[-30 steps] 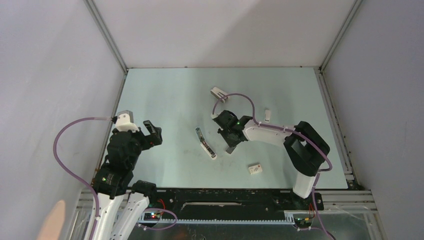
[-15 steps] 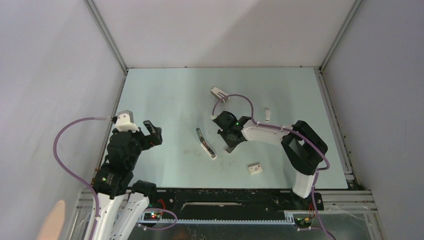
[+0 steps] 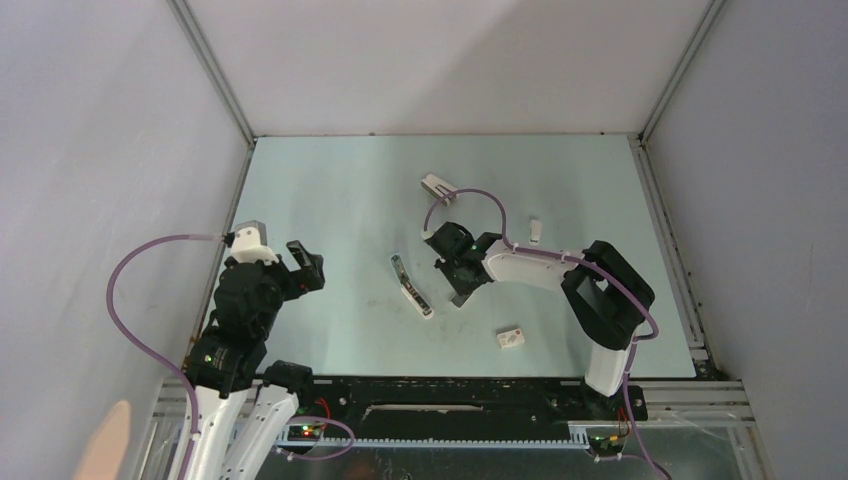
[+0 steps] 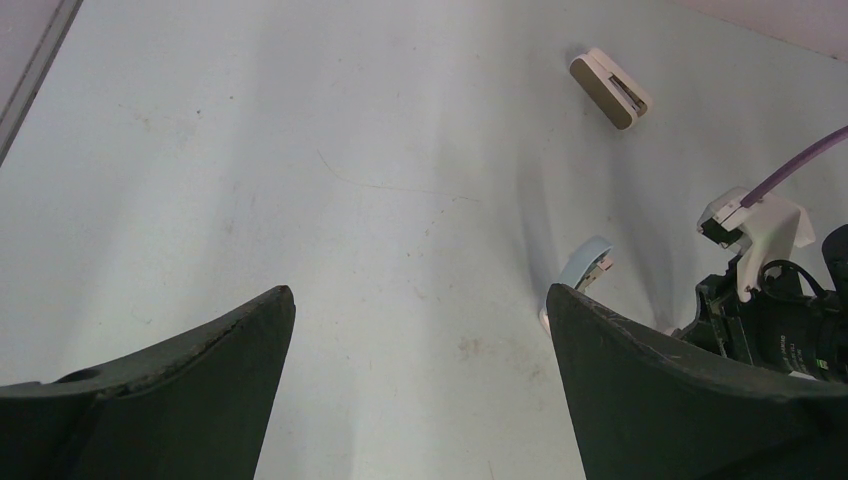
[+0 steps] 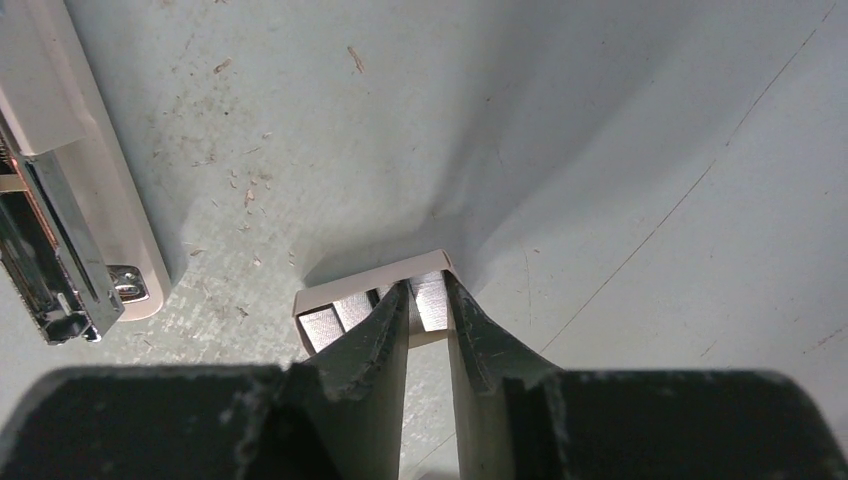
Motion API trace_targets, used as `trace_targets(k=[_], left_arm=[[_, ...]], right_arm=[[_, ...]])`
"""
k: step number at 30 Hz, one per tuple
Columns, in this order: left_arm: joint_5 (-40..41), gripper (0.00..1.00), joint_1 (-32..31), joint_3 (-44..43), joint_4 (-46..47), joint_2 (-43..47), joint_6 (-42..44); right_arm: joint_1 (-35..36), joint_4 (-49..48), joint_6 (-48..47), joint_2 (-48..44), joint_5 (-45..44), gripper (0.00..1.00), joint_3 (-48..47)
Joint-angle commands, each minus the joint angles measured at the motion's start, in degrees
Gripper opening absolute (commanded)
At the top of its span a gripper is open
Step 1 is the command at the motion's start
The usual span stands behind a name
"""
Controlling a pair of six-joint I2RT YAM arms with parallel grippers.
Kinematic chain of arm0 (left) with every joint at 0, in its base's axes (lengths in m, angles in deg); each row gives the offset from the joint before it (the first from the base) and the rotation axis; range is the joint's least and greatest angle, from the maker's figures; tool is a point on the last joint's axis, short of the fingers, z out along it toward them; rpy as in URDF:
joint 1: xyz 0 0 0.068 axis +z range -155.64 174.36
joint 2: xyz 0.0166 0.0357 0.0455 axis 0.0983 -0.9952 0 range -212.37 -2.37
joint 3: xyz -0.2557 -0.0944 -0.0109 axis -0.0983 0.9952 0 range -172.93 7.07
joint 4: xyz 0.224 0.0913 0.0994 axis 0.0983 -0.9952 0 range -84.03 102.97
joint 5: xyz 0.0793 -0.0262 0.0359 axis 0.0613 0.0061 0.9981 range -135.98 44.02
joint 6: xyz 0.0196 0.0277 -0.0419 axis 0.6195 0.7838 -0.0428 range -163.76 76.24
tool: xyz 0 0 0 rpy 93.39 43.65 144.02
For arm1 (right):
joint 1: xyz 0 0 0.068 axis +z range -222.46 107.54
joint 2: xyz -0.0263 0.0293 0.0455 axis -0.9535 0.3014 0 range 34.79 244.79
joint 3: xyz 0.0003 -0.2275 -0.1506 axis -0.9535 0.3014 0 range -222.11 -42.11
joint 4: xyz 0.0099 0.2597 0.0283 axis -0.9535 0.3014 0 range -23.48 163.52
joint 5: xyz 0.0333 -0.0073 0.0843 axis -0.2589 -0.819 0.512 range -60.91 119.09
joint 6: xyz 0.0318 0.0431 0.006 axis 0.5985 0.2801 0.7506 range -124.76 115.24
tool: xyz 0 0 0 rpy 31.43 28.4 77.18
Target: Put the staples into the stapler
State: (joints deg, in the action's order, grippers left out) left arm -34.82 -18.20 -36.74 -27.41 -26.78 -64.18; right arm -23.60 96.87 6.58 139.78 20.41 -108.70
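While the right gripper [image 5: 427, 284] straddles the staples [image 5: 335, 312] just beside the open stapler [image 5: 60, 200], they are not in it yet. The left gripper [image 4: 418, 292] hangs wide open, far from the stapler.

A pale blue-green bench [image 3: 330, 190], scuffed and flecked with specks, lies inside a booth. Plain grey-lilac walls [image 3: 440, 60] close its left, far and right sides, with metal rails [image 3: 213, 75] running up the far corners. A black strip [image 3: 450, 385] edges the near side. The light is soft and even.
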Motion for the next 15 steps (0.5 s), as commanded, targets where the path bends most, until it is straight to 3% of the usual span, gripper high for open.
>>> trace_targets(k=[1, 15], left_arm=[[-1.24, 1.00, 0.73, 0.00, 1.81, -0.44, 1.46], [-1.07, 1.00, 0.75, -0.04, 1.72, -0.38, 1.45]], right_arm=[[-0.06, -1.73, 0.12, 2.06, 1.39, 0.21, -0.20], [1.81, -0.20, 0.96, -5.89, 2.53, 0.10, -0.15]])
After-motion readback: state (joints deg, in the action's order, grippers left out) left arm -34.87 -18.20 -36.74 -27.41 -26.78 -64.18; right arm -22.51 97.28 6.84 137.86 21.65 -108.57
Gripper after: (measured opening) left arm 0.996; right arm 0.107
